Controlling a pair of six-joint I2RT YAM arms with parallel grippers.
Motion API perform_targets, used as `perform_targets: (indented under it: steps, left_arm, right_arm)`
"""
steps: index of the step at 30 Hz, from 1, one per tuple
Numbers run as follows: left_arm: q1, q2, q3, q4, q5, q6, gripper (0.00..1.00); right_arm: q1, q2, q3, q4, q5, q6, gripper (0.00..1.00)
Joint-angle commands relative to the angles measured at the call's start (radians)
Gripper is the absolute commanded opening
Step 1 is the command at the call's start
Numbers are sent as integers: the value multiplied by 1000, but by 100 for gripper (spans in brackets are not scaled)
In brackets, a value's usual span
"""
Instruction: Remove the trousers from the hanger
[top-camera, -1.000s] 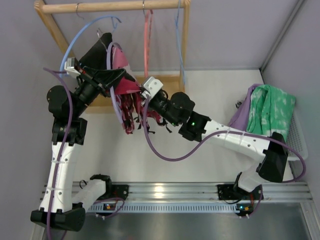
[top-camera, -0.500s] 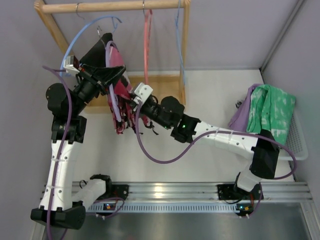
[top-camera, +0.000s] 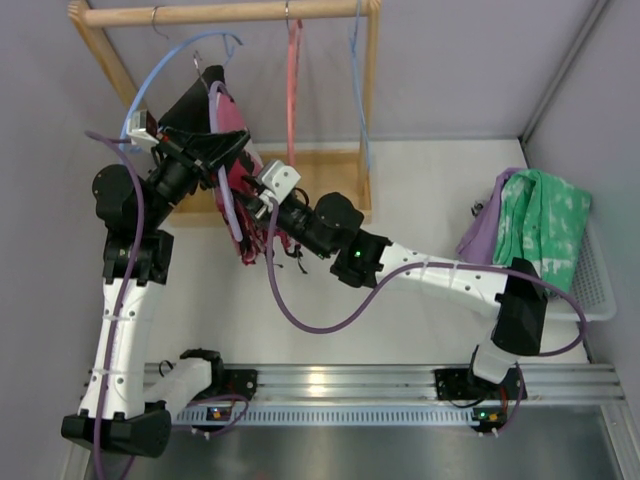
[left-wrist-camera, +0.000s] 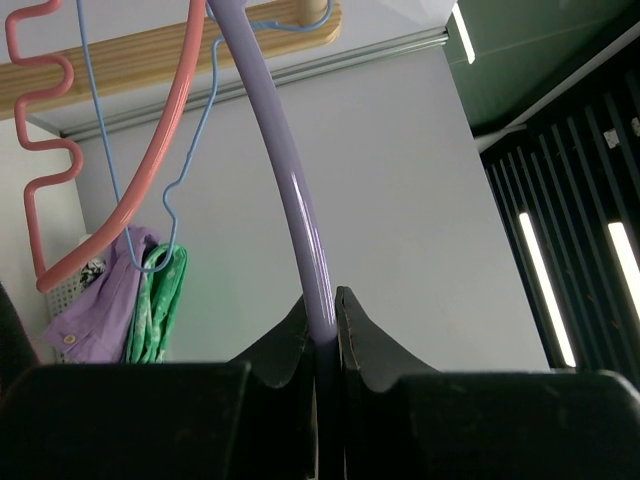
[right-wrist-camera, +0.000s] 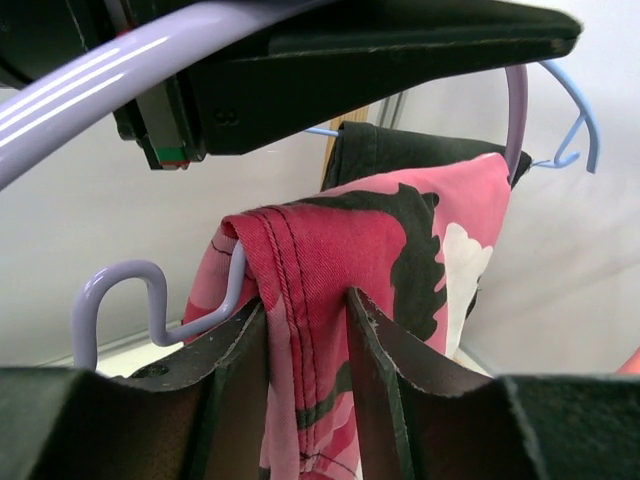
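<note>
The trousers (top-camera: 250, 222), magenta-pink with black and white blotches and dark strings, hang folded over the lower bar of the lilac hanger (top-camera: 221, 192) in front of the rack. My left gripper (top-camera: 222, 150) is shut on the hanger's upper arm. In the left wrist view the two fingers (left-wrist-camera: 322, 318) pinch the lilac bar (left-wrist-camera: 290, 180). My right gripper (top-camera: 256, 192) reaches in from the right. In the right wrist view its fingers (right-wrist-camera: 305, 310) straddle the folded seam of the trousers (right-wrist-camera: 340, 240), just beside the hanger's wavy bar (right-wrist-camera: 150, 272).
A wooden rack (top-camera: 230, 12) at the back carries a salmon-pink hanger (top-camera: 294, 90), light-blue hangers (top-camera: 160, 70) and a black garment (top-camera: 190, 110). A white basket (top-camera: 596, 290) at the right edge holds green-and-white cloth (top-camera: 540, 225) and lilac cloth (top-camera: 485, 235).
My right arm has reached left, closing in on the trousers. The trousers and hanger have swung left and hang narrower. My left gripper has kept its hold on the hanger.
</note>
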Motion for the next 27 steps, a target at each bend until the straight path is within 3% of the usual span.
perform_targets:
  steps: [1, 13, 20, 25, 27]
  left_arm:
    - [-3, -25, 82, 198, -9, -12, 0]
    - [-3, -34, 71, 198, -9, -19, 0]
    - [-3, -27, 91, 196, -3, -30, 0]
    - [-5, -21, 106, 196, -3, -42, 0]
    - [-5, -19, 114, 196, -1, -45, 0]
  right_arm:
    - [4, 21, 56, 46, 46, -15, 36]
    - [-19, 17, 21, 68, 130, -44, 34]
    - [-35, 73, 42, 111, 124, -67, 49]
    - [-42, 103, 39, 151, 115, -97, 50]
    - [-46, 113, 42, 160, 117, -100, 40]
